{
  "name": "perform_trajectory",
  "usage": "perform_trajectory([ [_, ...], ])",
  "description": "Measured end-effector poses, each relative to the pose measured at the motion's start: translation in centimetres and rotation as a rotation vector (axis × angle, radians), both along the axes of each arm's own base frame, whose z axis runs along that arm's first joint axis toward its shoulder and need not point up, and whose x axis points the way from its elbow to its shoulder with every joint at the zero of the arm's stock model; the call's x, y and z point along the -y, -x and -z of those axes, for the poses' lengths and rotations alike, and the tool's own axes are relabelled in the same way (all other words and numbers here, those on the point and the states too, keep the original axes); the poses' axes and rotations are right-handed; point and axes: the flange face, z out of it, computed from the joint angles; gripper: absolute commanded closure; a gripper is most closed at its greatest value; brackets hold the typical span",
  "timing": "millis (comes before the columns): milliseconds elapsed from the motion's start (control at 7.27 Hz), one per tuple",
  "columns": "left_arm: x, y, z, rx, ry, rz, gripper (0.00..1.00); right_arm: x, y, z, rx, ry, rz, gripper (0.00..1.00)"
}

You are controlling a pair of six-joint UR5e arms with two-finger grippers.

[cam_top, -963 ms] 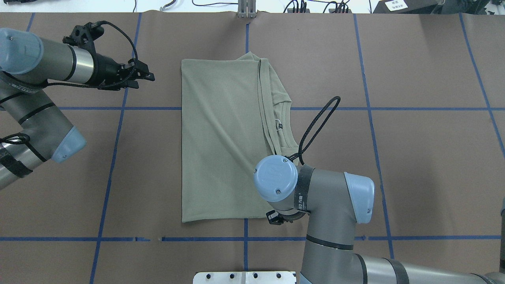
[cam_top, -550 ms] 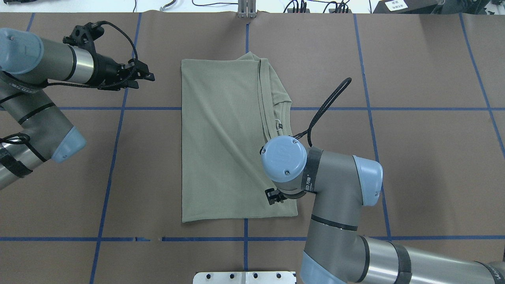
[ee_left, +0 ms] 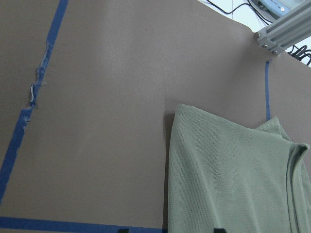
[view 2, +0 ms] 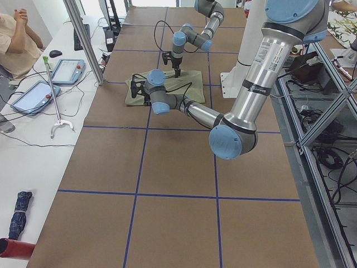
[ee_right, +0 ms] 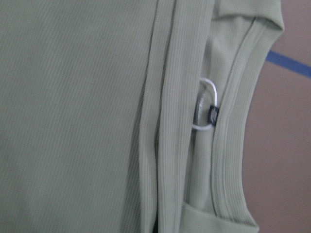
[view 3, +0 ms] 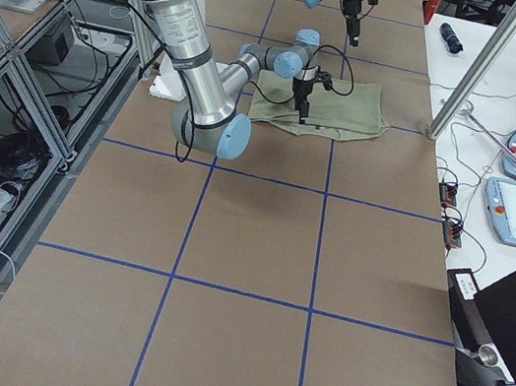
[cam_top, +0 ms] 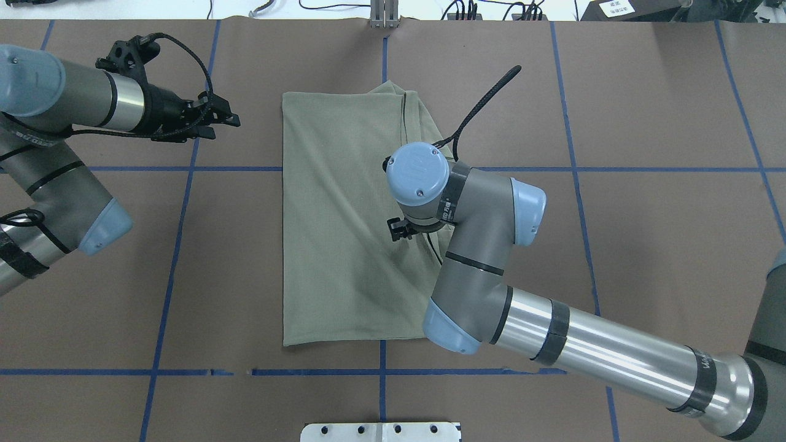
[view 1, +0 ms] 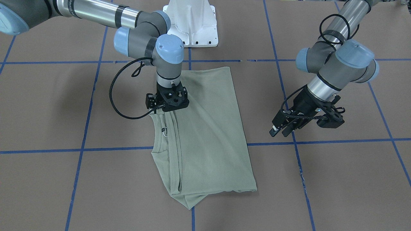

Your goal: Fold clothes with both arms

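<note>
**Surface.** The table is covered in matt brown paper (cam_top: 645,258), ruled into large squares by blue tape lines (cam_top: 178,245). A frayed stretch of tape (ee_left: 33,90) shows in the left wrist view.

**Bearings.** These are taken on the overhead view, with 12 o'clock at the far table edge.

**Task item.**
- The sage-green long-sleeved knit shirt (cam_top: 331,245) lies flat at the table centre, folded into a tall rectangle.
- Its layered edges and ribbed round collar (ee_right: 233,121) run along the 3 o'clock side, and a corner of cloth projects at 1 o'clock.
- The white neck-tag loop (ee_right: 206,109) sits just inside the collar.

**Grippers.**
- The right gripper (view 1: 167,102) points straight down over the shirt's 3 o'clock edge, beside the collar. Its fingers are hidden under the wrist and camera block. They are wide apart, but I cannot tell whether they touch the cloth.
- The left gripper (cam_top: 224,123) hangs over bare paper at 10 o'clock of the shirt, well apart from it. Its fingers are spread and hold nothing.

**Room.**
- A white metal pedestal (view 1: 192,22) stands at the 6 o'clock edge.
- Beyond the 12 o'clock edge, a white bench (view 2: 33,128) carries two tablet-style pendants (view 2: 68,71) and loose cables. A person (view 2: 14,39) is seated there.
- Behind the pedestal, aluminium framing (view 2: 323,128) encloses cabling on the floor
</note>
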Motion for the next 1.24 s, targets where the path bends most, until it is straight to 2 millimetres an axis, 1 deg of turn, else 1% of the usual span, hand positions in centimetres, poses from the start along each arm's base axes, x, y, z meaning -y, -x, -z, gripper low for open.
perform_trajectory([
  [138,0.0,0.0,0.0,-0.002,0.005,0.001,0.34,0.9,0.4,-0.3,-0.017,-0.007,0.002,0.00],
  [275,-0.1,0.0,-0.1,-0.003,0.006,0.002,0.34,1.7,0.1,-0.8,-0.031,-0.012,0.004,0.00],
  [413,-0.1,0.0,-0.1,-0.003,0.007,0.002,0.34,2.9,-0.9,-1.9,-0.049,-0.019,0.010,0.00],
  [550,-0.1,0.0,-0.2,-0.003,0.007,0.002,0.34,4.5,-2.7,-3.6,-0.071,-0.030,0.024,0.00],
  [688,-0.1,0.0,-0.1,-0.004,0.007,0.002,0.34,6.2,-5.1,-6.0,-0.097,-0.041,0.042,0.00],
  [825,-0.1,0.0,-0.1,-0.005,0.006,0.002,0.34,7.4,-7.5,-8.3,-0.122,-0.053,0.061,0.00],
  [963,-0.1,0.1,0.1,-0.006,0.004,0.002,0.34,8.2,-8.7,-8.5,-0.125,-0.069,0.068,0.00],
  [1101,-0.2,0.1,0.2,-0.007,0.003,0.001,0.34,9.2,-9.0,-6.4,-0.107,-0.085,0.055,0.00],
  [1238,-0.2,0.1,0.2,-0.007,0.003,0.002,0.34,10.5,-8.8,-3.8,-0.082,-0.092,0.025,0.00],
])
